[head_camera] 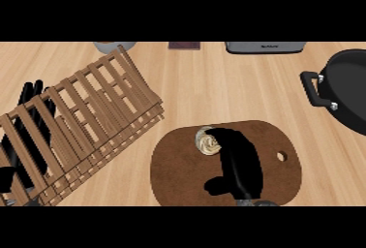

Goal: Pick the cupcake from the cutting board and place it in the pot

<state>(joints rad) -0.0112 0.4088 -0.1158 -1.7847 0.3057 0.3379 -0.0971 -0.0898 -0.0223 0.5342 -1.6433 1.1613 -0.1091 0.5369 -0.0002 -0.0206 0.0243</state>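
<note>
Right hand (239, 162) touching cupcake (206, 144) on cutting board (178, 175).

Black robot hand (239, 160), grey wrist (259, 203)

Light's bright and even across the worktop (214, 82). I see only faint shade under the rack (93, 116). Right hand (239, 164) and pot (350, 92) read flat black, barely any shading.
</note>
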